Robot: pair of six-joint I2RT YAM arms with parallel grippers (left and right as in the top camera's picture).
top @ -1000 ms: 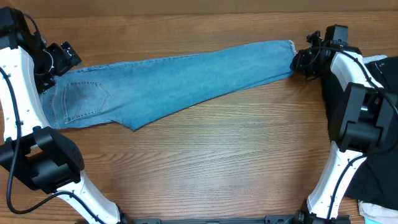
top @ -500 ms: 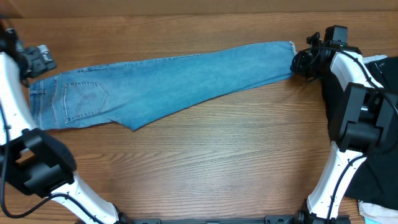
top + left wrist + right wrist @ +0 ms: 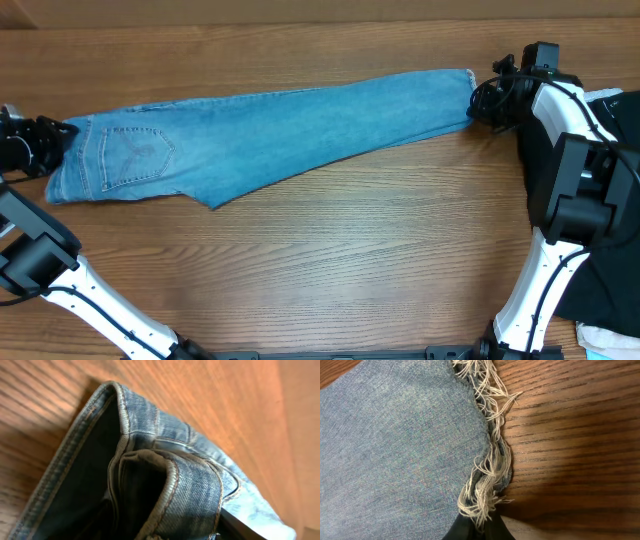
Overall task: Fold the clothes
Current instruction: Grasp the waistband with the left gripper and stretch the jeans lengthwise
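The jeans (image 3: 270, 130) lie stretched along the far side of the counter (image 3: 350, 250), left tool (image 3: 58, 138) closing on the waistband (image 3: 170, 467), right tool (image 3: 475, 100) pinching the frayed hem (image 3: 490, 460). Best to lift both ends evenly and carry hem to waistband.

Light blue jeans (image 3: 270, 130), brown table (image 3: 350, 250)

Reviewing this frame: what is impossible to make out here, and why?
- Left gripper jaws: small and dark at the overhead's edge; the jeans waistband fills the left wrist view.
- Right gripper: the right wrist view's bottom edge cuts off its fingertips, so the grip is unclear.
- Black garment: overhead's right edge and the right arm hide most of it.
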